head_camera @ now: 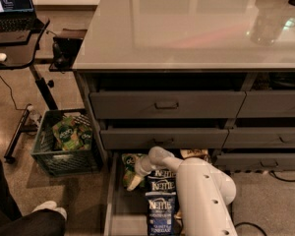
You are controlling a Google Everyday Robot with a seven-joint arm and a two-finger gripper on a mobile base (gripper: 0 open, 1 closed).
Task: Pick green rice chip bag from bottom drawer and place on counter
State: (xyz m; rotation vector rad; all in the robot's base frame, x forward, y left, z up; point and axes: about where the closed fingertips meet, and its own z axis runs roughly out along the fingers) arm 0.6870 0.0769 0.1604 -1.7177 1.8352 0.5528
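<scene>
The bottom drawer [111,200] is pulled open below the counter [187,28], a wide glossy pale grey slab. The green rice chip bag [128,162] lies at the drawer's back left, partly covered by my arm. My gripper [139,168] reaches down into the drawer at the bag's right side and touches or overlaps it. My white arm [201,191] comes in from the lower right and hides the right part of the drawer.
Two blue Kettle bags [162,180] [160,213] lie right of the green bag, and a brown bag [194,154] is behind the arm. A green lattice crate [64,144] holding green bags stands to the left. A black desk [17,53] and a person's leg [19,218] are further left.
</scene>
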